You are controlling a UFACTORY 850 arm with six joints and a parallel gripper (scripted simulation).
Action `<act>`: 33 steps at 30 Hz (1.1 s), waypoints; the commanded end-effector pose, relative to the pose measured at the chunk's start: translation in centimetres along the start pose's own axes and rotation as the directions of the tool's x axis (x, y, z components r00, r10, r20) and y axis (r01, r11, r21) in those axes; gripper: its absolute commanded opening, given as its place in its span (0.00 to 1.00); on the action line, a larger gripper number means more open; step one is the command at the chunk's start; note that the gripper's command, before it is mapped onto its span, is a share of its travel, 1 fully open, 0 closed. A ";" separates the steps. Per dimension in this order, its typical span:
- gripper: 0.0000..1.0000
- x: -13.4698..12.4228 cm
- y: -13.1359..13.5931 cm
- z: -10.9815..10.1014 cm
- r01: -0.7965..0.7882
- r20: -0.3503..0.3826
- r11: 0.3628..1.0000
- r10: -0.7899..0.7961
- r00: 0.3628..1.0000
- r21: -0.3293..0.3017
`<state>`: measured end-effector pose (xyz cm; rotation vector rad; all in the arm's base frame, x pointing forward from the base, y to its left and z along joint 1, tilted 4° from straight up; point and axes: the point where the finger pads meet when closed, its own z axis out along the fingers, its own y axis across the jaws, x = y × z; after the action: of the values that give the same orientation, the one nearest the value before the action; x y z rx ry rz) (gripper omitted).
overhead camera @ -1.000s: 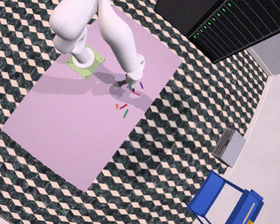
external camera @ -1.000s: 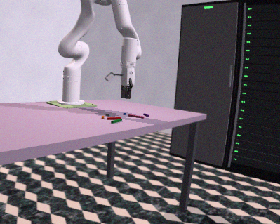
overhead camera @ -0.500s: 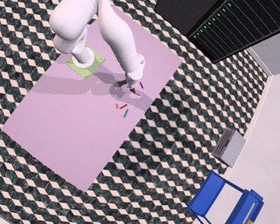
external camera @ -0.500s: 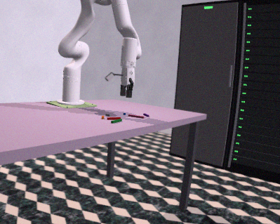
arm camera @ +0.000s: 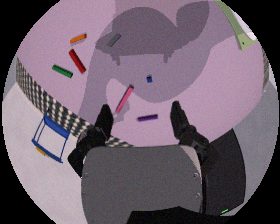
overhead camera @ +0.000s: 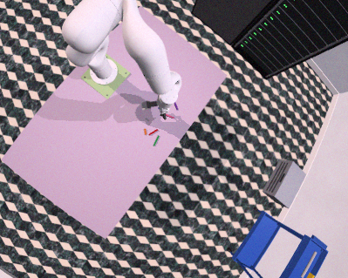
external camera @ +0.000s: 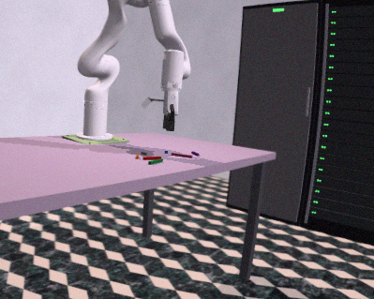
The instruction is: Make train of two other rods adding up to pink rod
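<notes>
My gripper (overhead camera: 163, 116) (external camera: 169, 121) (arm camera: 140, 109) is open and empty, hanging well above the table. Below it lie the pink rod (overhead camera: 170, 117) (external camera: 182, 155) (arm camera: 125, 97), a small blue rod (external camera: 167, 152) (arm camera: 149, 78) and the purple rod (overhead camera: 176, 106) (external camera: 195, 153) (arm camera: 148, 118), each apart from the others. Further off lie the grey rod (external camera: 143, 154) (arm camera: 113, 40), the orange rod (overhead camera: 145, 132) (external camera: 137, 156) (arm camera: 78, 37), the red rod (overhead camera: 153, 132) (external camera: 152, 157) (arm camera: 76, 61) and the green rod (overhead camera: 156, 140) (external camera: 156, 161) (arm camera: 61, 70). All lie flat, none touching.
The rods lie near the edge of the lilac table (overhead camera: 75, 163) (external camera: 43, 175). The arm's green base plate (overhead camera: 119, 84) (external camera: 73, 138) is behind them. A black server rack (external camera: 315, 110), a grey box (overhead camera: 284, 182) and a blue cart (overhead camera: 280, 250) stand on the floor.
</notes>
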<state>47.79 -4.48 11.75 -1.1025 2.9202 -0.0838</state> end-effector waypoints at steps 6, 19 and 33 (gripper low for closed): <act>1.00 0.4 -3.6 0.2 -0.382 -0.003 0.924 0.382 0.924 0.009; 1.00 1.4 -8.1 0.6 -0.777 0.002 0.629 0.777 0.630 0.010; 1.00 3.2 -13.0 1.1 -0.990 0.007 0.141 0.990 0.141 0.007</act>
<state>53.50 -15.27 11.34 0.8889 2.9601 -0.0305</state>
